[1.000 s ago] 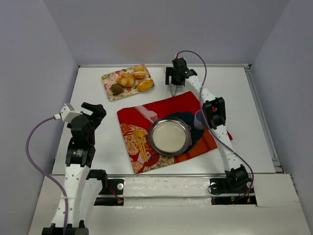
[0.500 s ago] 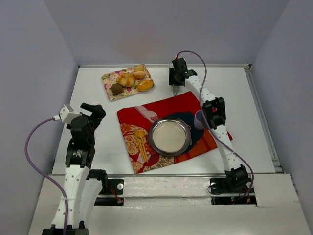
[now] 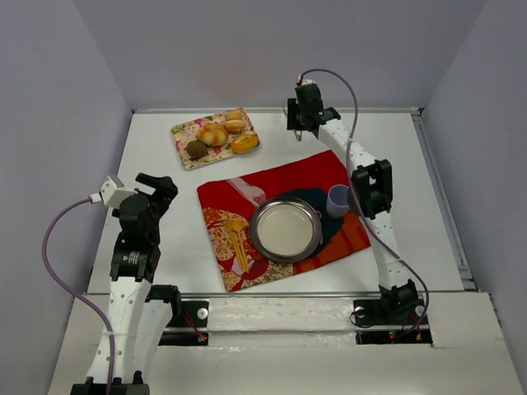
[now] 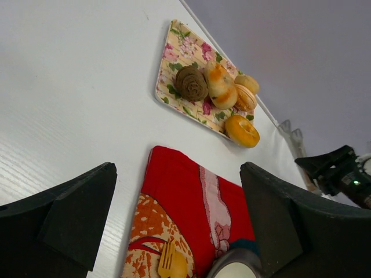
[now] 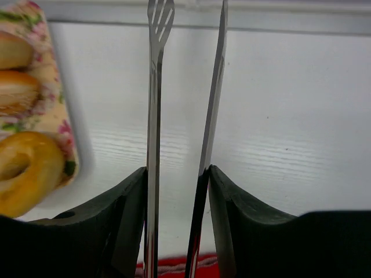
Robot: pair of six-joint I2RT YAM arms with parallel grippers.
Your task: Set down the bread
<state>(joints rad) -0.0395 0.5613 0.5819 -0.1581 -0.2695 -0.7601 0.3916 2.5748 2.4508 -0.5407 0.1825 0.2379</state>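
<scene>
White left arm (image 3: 123,304) and right arm (image 3: 385,251), black joints and fingers (image 4: 278,220). A lilac cable (image 3: 44,247) loops at 8 o'clock, another at 1 o'clock.

right wrist view: the floral tray (image 5: 55,124) is cut by the left edge, as are a golden roll (image 5: 17,90), a second roll (image 5: 8,49) and the ring-shaped roll (image 5: 26,171). the metal tongs (image 5: 153,116) run off the bottom edge inside the right gripper (image 5: 177,171); the red cloth (image 5: 174,269) shows as a sliver. left wrist view: the left gripper (image 4: 178,168) fingers (image 4: 64,220) are blurred and cut by the bottom edge, as are the steel bowl (image 4: 235,267) and yellow fork (image 4: 168,263). top view: tongs too small to make out.
</scene>
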